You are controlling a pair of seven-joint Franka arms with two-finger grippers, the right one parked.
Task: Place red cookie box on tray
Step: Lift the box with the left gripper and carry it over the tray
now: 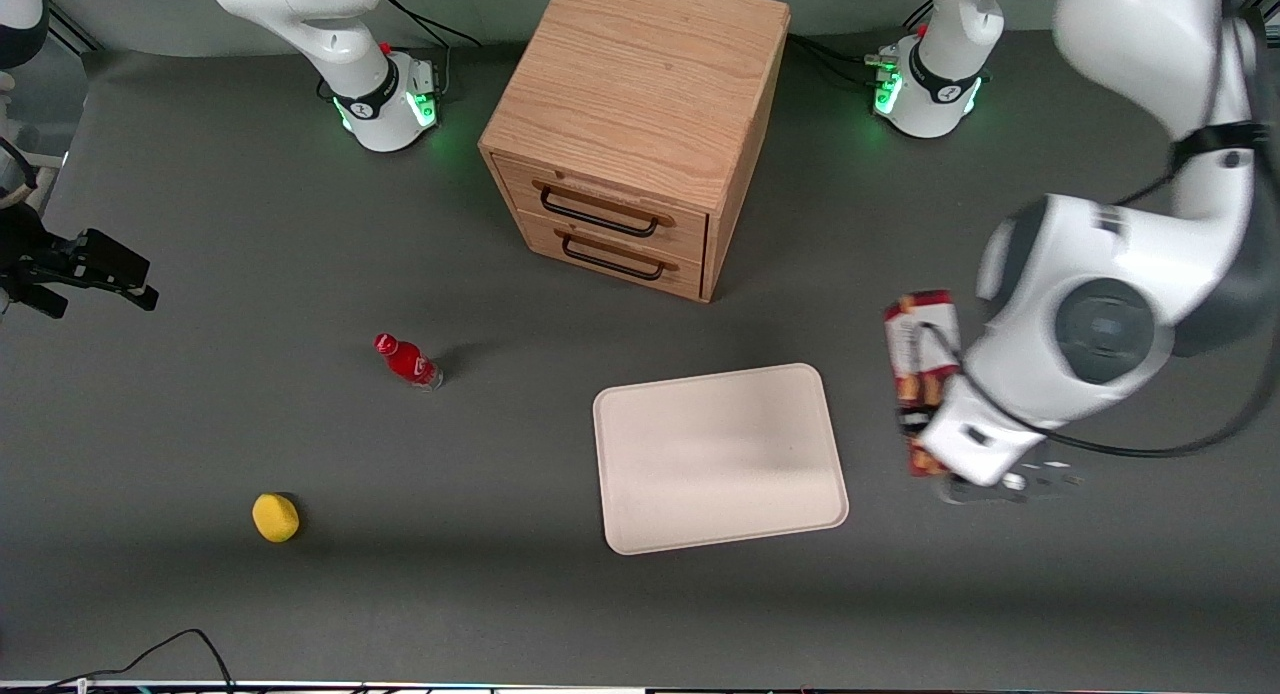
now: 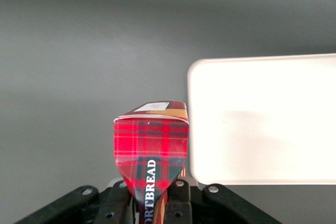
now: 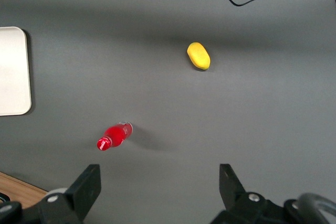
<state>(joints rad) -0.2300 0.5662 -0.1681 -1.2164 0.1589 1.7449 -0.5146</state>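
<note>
The red cookie box [image 1: 920, 344] is a long tartan carton with a white label and cookie pictures. It sits between the fingers of my left gripper [image 1: 932, 426], which is shut on one end of it. In the left wrist view the box [image 2: 151, 140] sticks out from the gripper [image 2: 152, 198], with the word "SHORTBREAD" partly showing. The cream-white tray [image 1: 720, 459] lies flat on the table beside the box, toward the parked arm's end. In the wrist view the tray's [image 2: 262, 119] rounded corner is close to the box's edge. Nothing is on the tray.
A wooden two-drawer cabinet [image 1: 640, 124] stands farther from the front camera than the tray. A small red bottle [image 1: 407, 360] lies toward the parked arm's end. A yellow lemon-like object [image 1: 275, 517] lies nearer the front camera than the bottle.
</note>
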